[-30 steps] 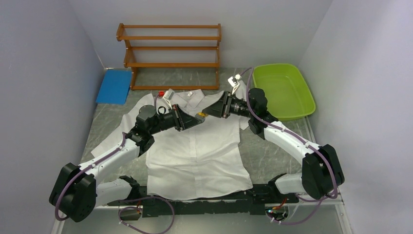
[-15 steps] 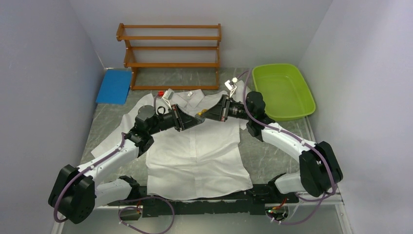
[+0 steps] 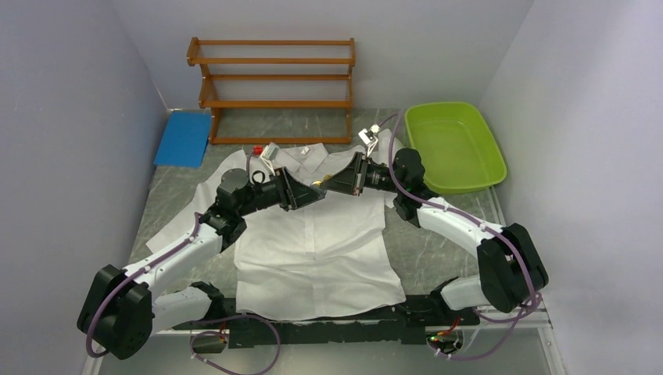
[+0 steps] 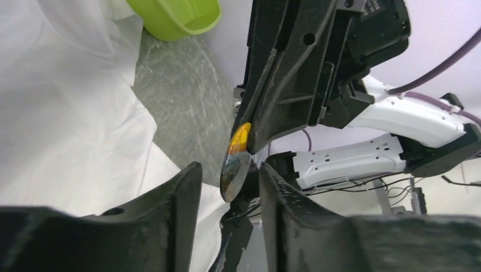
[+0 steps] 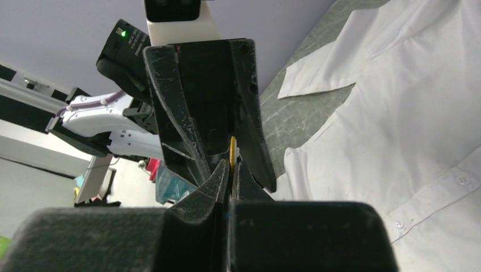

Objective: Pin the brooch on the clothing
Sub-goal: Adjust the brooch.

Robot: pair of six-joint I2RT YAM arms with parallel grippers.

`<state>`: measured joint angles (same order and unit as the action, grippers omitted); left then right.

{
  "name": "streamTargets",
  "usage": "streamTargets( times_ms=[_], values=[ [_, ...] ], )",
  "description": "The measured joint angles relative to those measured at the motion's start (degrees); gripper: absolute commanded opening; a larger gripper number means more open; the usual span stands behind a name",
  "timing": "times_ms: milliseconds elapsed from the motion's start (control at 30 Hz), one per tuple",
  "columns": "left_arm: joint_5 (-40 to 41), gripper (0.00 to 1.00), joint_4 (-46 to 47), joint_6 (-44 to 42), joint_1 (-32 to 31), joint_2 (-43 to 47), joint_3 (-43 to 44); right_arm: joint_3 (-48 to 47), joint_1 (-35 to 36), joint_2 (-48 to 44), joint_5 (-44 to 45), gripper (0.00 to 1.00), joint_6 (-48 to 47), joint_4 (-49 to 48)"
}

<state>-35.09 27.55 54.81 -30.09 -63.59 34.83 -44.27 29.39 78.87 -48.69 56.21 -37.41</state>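
The right gripper [image 5: 230,170] is recorded closed, its fingers [image 5: 212,181] pinched onto the thin edge of the brooch [image 5: 232,150], of which only a narrow yellow sliver is seen in the right wrist view. In the left wrist view the same brooch is seen nearly edge-on as an oval disc, amber at the top and darker below; its face and pin cannot be made out. The left gripper [image 4: 230,169] is recorded parted to a moderate width, with its fingers [image 4: 181,192] standing on either side of the brooch. A clear gap is seen on one side; contact on the other side cannot be judged against the dark background. In the top view both grippers are met tip to tip in the air above the upper part of the shirt [image 3: 313,250], and the brooch is reduced there to a small yellowish speck between them. The shirt is laid flat and face up on the grey marbled surface [image 3: 426,269], collar at the far end and hem toward the arm bases; its chest is partly covered by both arms, and its left sleeve is partly hidden under the left arm. A green tub [image 3: 453,148] is noted at the far right, a wooden rack [image 3: 274,78] against the back wall and a blue flat item [image 3: 184,137] beside it.
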Motion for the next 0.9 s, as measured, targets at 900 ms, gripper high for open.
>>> streamTargets(
  times_ms=[900],
  values=[
    [14.2,0.77,-35.7,-13.6,1.2,4.7,-0.1,-41.2,-9.6,38.6,-11.0,0.0,-42.8,63.5]
  ],
)
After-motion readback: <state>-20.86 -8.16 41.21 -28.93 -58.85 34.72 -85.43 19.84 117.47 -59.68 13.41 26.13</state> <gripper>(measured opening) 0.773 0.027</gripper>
